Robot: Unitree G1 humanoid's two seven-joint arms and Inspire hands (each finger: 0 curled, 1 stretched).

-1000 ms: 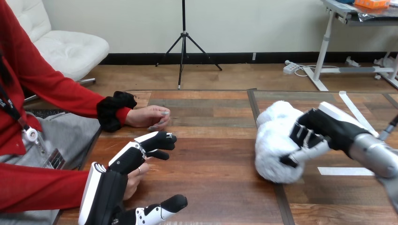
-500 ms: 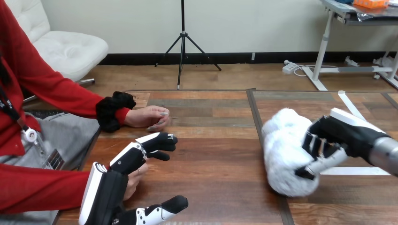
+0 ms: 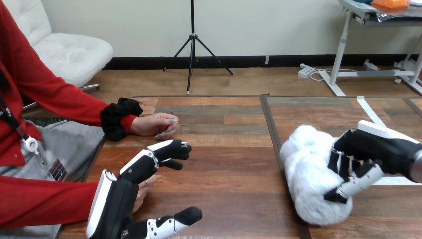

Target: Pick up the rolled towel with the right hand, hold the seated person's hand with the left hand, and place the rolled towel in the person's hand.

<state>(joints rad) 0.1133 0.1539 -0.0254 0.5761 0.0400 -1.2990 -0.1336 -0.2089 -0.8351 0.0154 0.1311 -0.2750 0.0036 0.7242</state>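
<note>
White fluffy rolled towel [image 3: 308, 184] sits at the right side of the wooden desk [image 3: 229, 164], with the right robot hand [image 3: 370, 149] curled around it. At the near left, the left robot hand [image 3: 124, 191] lies over the person's hand [image 3: 141, 194], fingers relaxed and thumb spread.

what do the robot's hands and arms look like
Both hands are black. The left hand has a long white shell on its back and jointed black-and-white fingers with black tips. The right hand has a white shell too, a largely white thumb, and ends a silver right forearm.
</note>
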